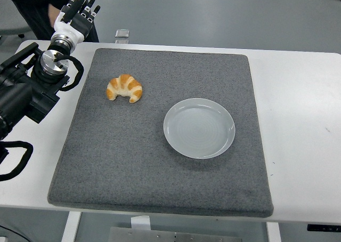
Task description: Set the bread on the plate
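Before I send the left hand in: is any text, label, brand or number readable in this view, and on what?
None can be read.
The croissant, plate and grey mat are unmarked.
The left hand shows no legible print.
The small object beyond the table's far edge is too small to tell.

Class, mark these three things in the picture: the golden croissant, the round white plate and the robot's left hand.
golden croissant (124, 88), head view, middle of its curved back.
round white plate (199, 128), head view, bare centre of the dish.
left hand (79, 10), head view, middle of the raised hand, fingers spread.
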`<state>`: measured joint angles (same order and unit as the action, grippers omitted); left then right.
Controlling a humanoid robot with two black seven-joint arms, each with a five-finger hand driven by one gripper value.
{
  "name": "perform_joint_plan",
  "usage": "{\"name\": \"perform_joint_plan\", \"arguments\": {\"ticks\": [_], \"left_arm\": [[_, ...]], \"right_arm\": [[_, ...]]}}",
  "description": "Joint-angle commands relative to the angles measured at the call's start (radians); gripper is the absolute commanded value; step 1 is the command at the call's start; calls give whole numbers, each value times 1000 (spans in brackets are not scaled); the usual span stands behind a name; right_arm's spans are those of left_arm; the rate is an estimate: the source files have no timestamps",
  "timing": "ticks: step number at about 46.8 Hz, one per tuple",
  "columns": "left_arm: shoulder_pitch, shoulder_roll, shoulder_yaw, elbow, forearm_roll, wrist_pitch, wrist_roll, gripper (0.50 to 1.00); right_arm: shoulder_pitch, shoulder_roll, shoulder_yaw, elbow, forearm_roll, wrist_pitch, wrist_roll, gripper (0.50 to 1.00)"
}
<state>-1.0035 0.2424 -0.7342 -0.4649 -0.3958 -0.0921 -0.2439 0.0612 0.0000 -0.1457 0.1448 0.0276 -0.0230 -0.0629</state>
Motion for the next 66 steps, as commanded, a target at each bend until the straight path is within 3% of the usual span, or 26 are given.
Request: {"name": "perform_joint_plan", "arguments": {"ticks": [1, 13, 23, 34, 40, 55, 66], "left_arm": [[0, 0, -1, 0, 0, 0, -3, 1000], [-3, 2, 10, -1, 0, 0, -5, 1000], [-33, 5, 131, 0, 15, -17, -6, 1000], [-56, 67, 179, -66, 372, -23, -40, 999], [-63, 121, 211, -127, 564, -12, -97, 996], [-216, 236, 542, -238, 672, -32, -101, 1000], [-262, 241, 664, -258, 892, -32, -101, 999]], "right_arm": [[0, 0, 0, 1, 0, 0, 0, 930], [0, 0, 0, 1, 0, 0, 0, 930], [0, 0, 0, -1, 0, 0, 0, 932], [0, 0, 0, -1, 0, 0, 0, 932], [0, 0, 0, 1, 0, 0, 0, 930], [0, 0, 0, -1, 0, 0, 0, 930], [0, 0, 0, -1, 0, 0, 0, 930]]}}
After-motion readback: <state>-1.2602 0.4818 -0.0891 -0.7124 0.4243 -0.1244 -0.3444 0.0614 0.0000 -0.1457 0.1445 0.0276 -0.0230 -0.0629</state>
